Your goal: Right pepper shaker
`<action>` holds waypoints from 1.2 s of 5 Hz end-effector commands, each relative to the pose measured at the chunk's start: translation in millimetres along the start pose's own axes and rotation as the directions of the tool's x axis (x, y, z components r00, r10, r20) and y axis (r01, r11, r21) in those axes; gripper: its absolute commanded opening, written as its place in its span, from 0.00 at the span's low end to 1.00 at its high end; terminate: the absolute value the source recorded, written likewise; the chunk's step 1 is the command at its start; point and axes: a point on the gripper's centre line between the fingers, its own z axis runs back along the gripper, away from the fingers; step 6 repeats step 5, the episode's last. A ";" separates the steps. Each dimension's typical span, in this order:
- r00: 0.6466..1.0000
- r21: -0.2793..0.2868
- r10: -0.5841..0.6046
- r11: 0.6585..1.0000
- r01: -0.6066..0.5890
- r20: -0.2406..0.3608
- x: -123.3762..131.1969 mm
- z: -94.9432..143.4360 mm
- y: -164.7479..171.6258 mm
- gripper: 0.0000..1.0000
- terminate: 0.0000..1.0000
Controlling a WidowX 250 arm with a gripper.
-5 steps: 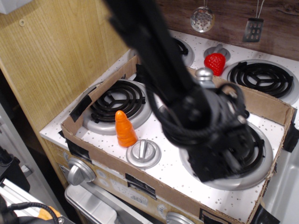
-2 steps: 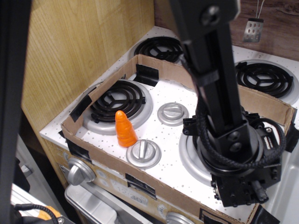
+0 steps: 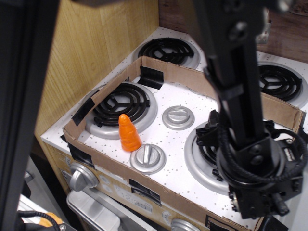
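Note:
The pepper shaker is hidden in this view; the black arm covers the back right of the stove. My gripper (image 3: 260, 206) hangs low at the right side of the cardboard tray, over the back part of the right burner (image 3: 204, 159). Its wrist and cables block the fingers, so I cannot tell whether it is open or shut, or whether it holds anything. The orange toy carrot (image 3: 128, 133) stands upright at the front of the left burner (image 3: 121, 103), far left of the gripper.
Two round silver knobs lie on the white top, one in the middle (image 3: 178, 117) and one in front (image 3: 147, 158). A low cardboard wall (image 3: 159, 193) rings the tray. Two more burners lie behind it (image 3: 166, 49) (image 3: 280, 81). A wooden panel (image 3: 96, 43) stands on the left.
The arm has swung right and toward the front corner, and the gripper is lower. The shaker and a red strawberry seen one second ago are now hidden behind the arm.

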 end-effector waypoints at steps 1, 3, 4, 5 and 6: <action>0.997 -0.024 -0.021 1.000 0.019 -0.073 5.0 3.4 -6.8 1.00 0.00; 0.983 -0.056 -0.089 0.995 0.081 -0.161 30.8 10.4 -0.5 1.00 0.00; 0.978 -0.060 -0.154 0.987 0.147 -0.142 52.2 11.5 3.1 1.00 0.00; 0.975 -0.061 -0.187 0.982 0.181 -0.119 69.2 11.4 6.6 1.00 1.00; 0.975 -0.061 -0.187 0.982 0.181 -0.119 69.2 11.4 6.6 1.00 1.00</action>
